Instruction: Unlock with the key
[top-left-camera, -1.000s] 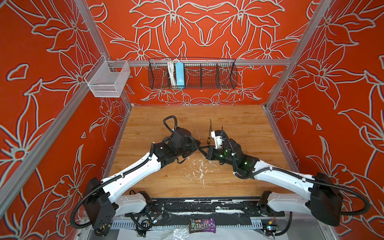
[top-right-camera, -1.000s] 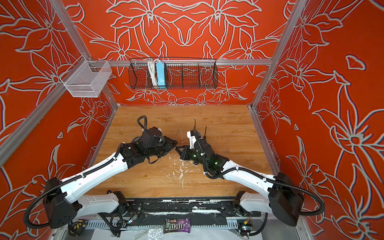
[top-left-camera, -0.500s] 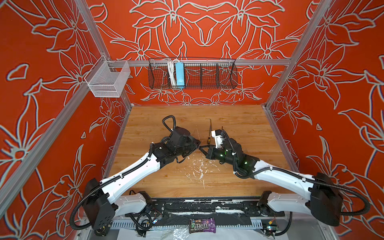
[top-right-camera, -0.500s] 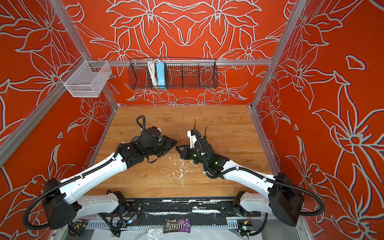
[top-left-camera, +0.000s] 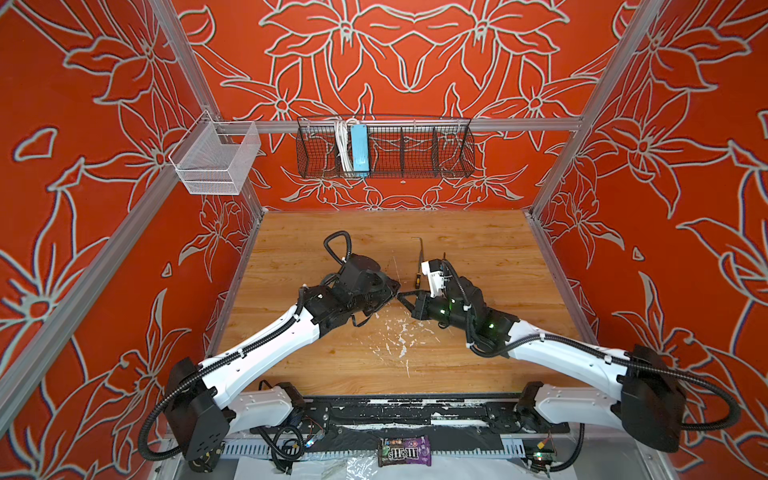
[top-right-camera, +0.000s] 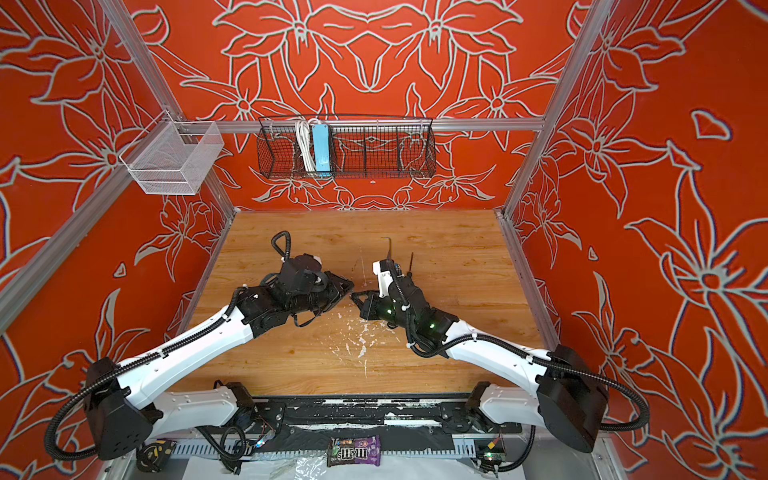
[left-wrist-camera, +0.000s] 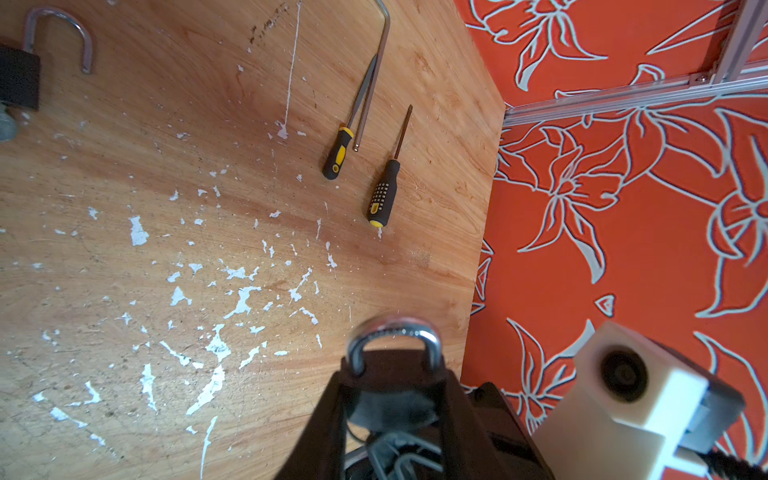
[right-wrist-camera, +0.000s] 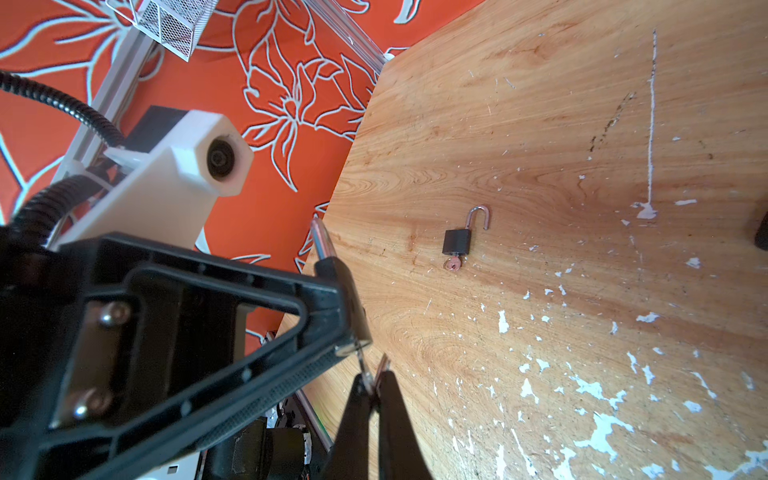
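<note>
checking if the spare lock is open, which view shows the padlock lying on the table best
The right wrist view: the whole padlock shows, shackle swung open, a key in its base. The left wrist view cuts the padlock off at the frame edge. I find it in neither top view.

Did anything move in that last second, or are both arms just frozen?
Nothing visibly moved. The jaws of the left arm still clamp the padlock. Those of the right arm stay shut on the key, held up to the padlock. The hex key lies where it was.
</note>
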